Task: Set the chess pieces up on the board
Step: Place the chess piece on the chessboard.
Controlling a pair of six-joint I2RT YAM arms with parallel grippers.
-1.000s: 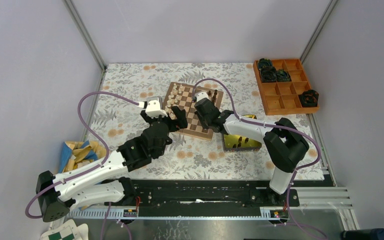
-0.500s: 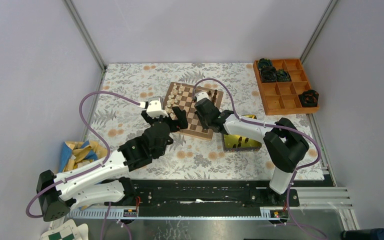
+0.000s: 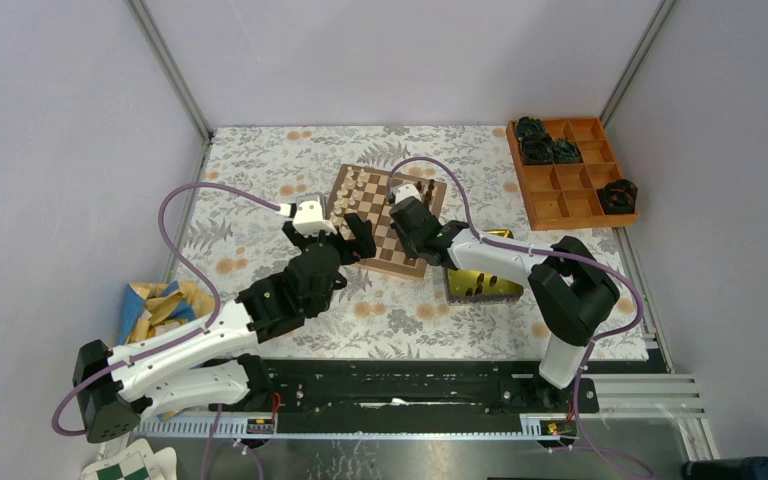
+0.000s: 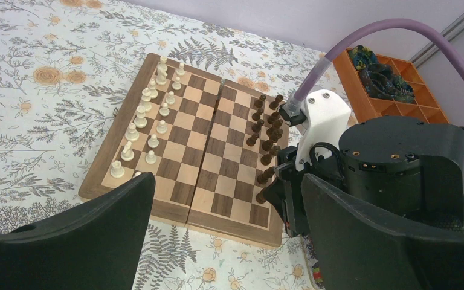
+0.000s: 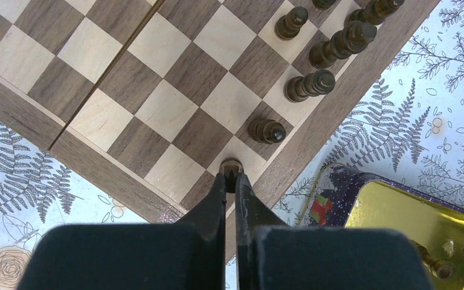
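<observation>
The board (image 3: 378, 208) lies at the middle of the flowered cloth. Cream chess pieces (image 4: 141, 115) stand in two rows along its left side, dark ones (image 4: 271, 130) along its right side. My right gripper (image 5: 230, 180) is shut on a dark chess piece (image 5: 231, 166) that stands upright on the pale square next to the corner at the board's near right. Another dark piece (image 5: 266, 130) stands one square away. My left gripper (image 4: 228, 181) hangs open over the board's near edge, nothing between its fingers. From above it (image 3: 352, 236) sits left of the right gripper (image 3: 415, 232).
A shiny yellow tin (image 3: 480, 272) lies just right of the board's near corner, close under the right arm. An orange compartment tray (image 3: 572, 185) with black lumps stands at the back right. A blue bag of wooden bits (image 3: 160, 310) lies at the left edge.
</observation>
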